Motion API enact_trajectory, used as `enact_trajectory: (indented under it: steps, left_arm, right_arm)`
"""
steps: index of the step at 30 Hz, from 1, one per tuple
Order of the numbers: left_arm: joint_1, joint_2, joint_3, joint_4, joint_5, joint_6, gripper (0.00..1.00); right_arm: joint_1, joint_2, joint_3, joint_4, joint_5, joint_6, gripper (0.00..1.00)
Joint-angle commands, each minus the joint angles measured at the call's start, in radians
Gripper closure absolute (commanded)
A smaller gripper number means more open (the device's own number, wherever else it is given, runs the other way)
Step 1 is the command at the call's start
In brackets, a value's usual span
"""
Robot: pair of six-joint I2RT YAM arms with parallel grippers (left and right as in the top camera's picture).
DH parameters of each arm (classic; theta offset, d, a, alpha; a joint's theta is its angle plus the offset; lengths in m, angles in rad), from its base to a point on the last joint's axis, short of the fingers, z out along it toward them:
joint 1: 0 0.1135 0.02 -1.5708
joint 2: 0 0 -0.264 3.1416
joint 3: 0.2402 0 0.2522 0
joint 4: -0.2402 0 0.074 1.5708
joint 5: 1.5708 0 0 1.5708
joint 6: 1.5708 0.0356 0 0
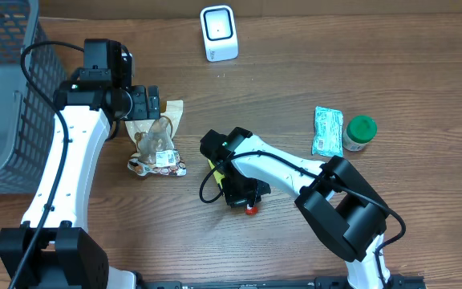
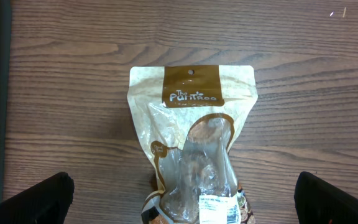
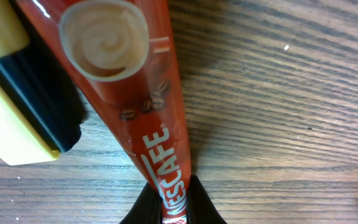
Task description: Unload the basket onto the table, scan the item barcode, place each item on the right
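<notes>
right arm (image 1: 283,164) folded low over table (image 1: 375,64) centre, right end effector (image 3: 174,200) clenched on 1 red Nescafe sachet (image 3: 142,106), sachet seemingly lying on table beside yellow-black item (image 3: 30,93), left end effector (image 2: 179,199) released, spread wide above snack pouch (image 2: 191,130)

Wooden desk (image 1: 423,64): white scanner (image 1: 218,32) is placed at the far edge, plastic basket (image 1: 34,48) at left, brown snack pouch (image 1: 157,144) left of centre, green packet (image 1: 327,131) just beside green-lidded jar (image 1: 360,132) at right; red Nescafe stick (image 3: 135,93) is laid beside yellow-and-black block (image 3: 17,93).
</notes>
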Motion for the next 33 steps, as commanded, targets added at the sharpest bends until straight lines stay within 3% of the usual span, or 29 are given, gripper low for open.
enact_trajectory:
  steps: [1,18,26,33]
  left_arm:
    - [-0.002,0.003,0.017,0.001,-0.005,0.005,0.00]
    - [-0.002,0.003,0.017,0.001,-0.005,0.005,0.00]
    - [-0.002,0.003,0.017,0.000,-0.005,0.005,0.00]
    - [-0.002,0.003,0.017,0.000,-0.005,0.005,0.00]
  right_arm:
    - [-0.001,0.008,-0.020,0.039,0.025,0.004,0.96]
    - [-0.056,-0.066,-0.019,0.050,0.014,-0.013,0.96]
    - [-0.195,-0.194,-0.019,0.121,-0.375,-0.266,0.96]
    - [-0.251,-0.193,-0.020,0.121,-0.492,-0.354,0.96]
